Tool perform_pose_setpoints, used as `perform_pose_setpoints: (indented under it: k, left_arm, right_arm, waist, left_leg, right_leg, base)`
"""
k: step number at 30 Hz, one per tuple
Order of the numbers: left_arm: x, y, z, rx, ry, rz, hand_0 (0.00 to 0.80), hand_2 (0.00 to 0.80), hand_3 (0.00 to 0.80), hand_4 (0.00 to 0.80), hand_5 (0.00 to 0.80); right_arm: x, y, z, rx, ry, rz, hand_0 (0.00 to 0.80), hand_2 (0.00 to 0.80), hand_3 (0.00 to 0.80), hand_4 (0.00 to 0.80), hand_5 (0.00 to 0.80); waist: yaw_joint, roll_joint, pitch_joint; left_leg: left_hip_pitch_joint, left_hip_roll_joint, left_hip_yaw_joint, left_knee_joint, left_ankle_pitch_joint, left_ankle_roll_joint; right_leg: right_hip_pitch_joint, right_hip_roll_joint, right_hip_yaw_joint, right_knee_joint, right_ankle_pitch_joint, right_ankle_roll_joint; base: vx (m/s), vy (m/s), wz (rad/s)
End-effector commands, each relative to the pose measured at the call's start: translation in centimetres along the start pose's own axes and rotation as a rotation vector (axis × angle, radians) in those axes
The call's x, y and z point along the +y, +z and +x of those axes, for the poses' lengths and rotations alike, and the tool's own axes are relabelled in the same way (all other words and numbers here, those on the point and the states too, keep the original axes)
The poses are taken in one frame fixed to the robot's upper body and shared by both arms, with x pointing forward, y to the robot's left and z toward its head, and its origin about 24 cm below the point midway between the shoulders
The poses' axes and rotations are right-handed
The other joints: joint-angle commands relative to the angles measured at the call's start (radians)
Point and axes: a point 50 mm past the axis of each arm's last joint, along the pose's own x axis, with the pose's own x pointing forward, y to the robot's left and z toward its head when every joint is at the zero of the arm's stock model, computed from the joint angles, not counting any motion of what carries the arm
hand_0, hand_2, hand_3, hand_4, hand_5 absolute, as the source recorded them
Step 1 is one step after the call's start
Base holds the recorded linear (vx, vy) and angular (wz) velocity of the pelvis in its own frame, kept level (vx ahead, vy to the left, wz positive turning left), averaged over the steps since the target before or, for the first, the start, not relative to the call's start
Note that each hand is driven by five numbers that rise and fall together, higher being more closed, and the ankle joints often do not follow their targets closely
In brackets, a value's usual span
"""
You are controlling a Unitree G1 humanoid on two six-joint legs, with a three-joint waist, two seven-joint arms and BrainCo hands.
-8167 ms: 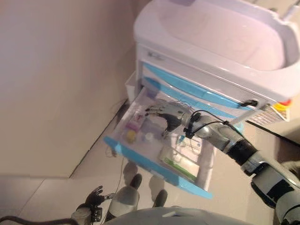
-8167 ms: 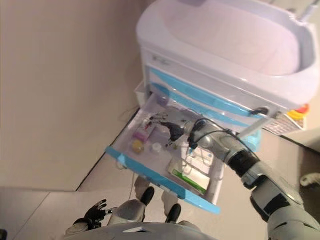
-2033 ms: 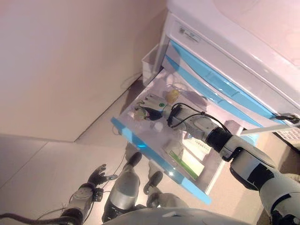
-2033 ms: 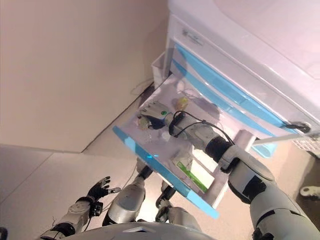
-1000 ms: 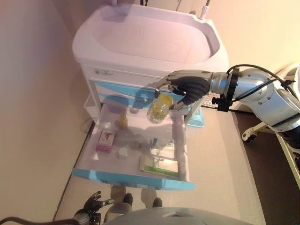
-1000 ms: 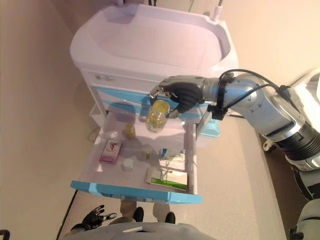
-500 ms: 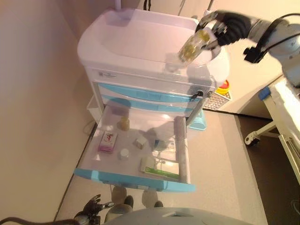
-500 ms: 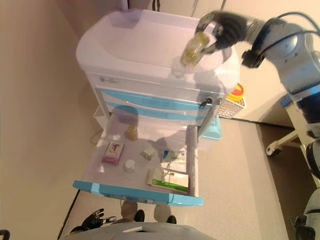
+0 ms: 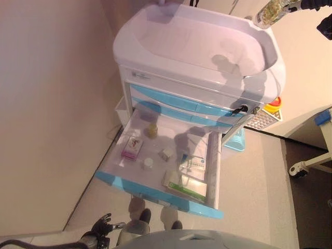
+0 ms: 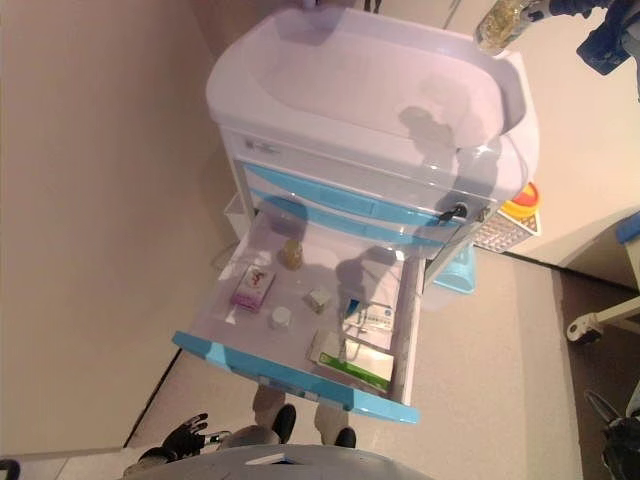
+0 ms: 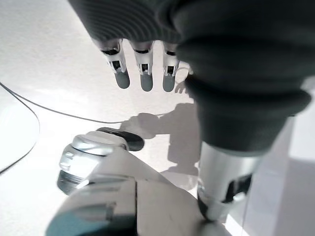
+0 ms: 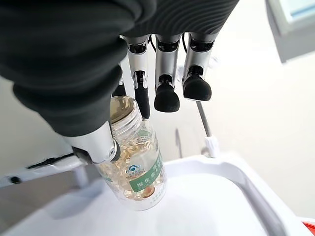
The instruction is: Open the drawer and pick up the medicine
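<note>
A clear medicine bottle (image 12: 135,164) full of yellow capsules, with a green-and-white label, sits pinched between the thumb and fingers of my right hand (image 12: 74,59). The hand holds it tilted at the top right of the eye views, bottle (image 9: 270,13), over the far rim of the cart's white top tray (image 9: 155,31). Below, the blue-fronted drawer (image 9: 155,194) stands pulled out. My left hand (image 11: 142,73) hangs low at my side near the floor (image 9: 102,224), fingers straight and holding nothing.
In the drawer lie a pink box (image 9: 131,148), a small amber bottle (image 9: 151,130), a white cap (image 9: 148,163), a small box (image 9: 166,154) and a green-and-white box (image 9: 184,187). A wall runs along the left. A white wheeled base (image 9: 306,166) stands to the right.
My right hand took the bottle out of the drawer, raised it above the cart top and carried it toward the far right rim. The camera has shifted too.
</note>
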Motion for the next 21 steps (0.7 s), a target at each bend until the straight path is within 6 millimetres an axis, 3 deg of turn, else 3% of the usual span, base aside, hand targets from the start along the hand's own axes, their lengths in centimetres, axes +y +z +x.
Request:
perform_pose_setpoints:
  k: [1, 13, 21]
  left_arm:
    - [2.8, 1.6, -0.2, -0.044, 0.064, 0.028, 0.000, 0.000, 0.000, 0.000, 0.000]
    - [3.3, 3.1, -0.3, -0.127, 0.063, 0.040, 0.000, 0.000, 0.000, 0.000, 0.000]
    - [3.1, 3.6, -0.3, -0.147, 0.047, 0.054, 0.000, 0.000, 0.000, 0.000, 0.000]
  right_arm:
    - [-5.6, 1.6, -1.1, -0.019, -0.208, 0.020, 0.800, 0.800, 0.800, 0.800, 0.800]
    - [-4.9, -1.0, -0.9, 0.074, -0.146, 0.001, 0.800, 0.800, 0.800, 0.800, 0.800]
    - [-2.8, -1.8, -0.4, 0.099, 0.000, -0.031, 0.800, 0.800, 0.800, 0.800, 0.800]
  waist:
    - [0.048, -0.065, 0.060]
    - [0.085, -0.062, 0.133]
    - [0.099, -0.064, 0.143]
  left_leg:
    - [-0.004, -0.074, -0.024, 0.007, -0.091, 0.024]
    - [-0.051, -0.070, -0.060, 0.003, -0.077, 0.024]
    - [-0.050, -0.066, -0.064, 0.004, -0.075, 0.020]
  right_leg:
    - [-0.011, 0.022, 0.037, 0.090, -0.032, 0.024]
    - [-0.044, 0.035, 0.016, 0.081, -0.031, 0.014]
    - [-0.035, 0.034, -0.003, 0.079, -0.034, 0.009]
  base:
    - [-0.078, -0.072, 0.05]
    - [-0.025, -0.039, 0.11]
    - [0.000, -0.008, 0.01]
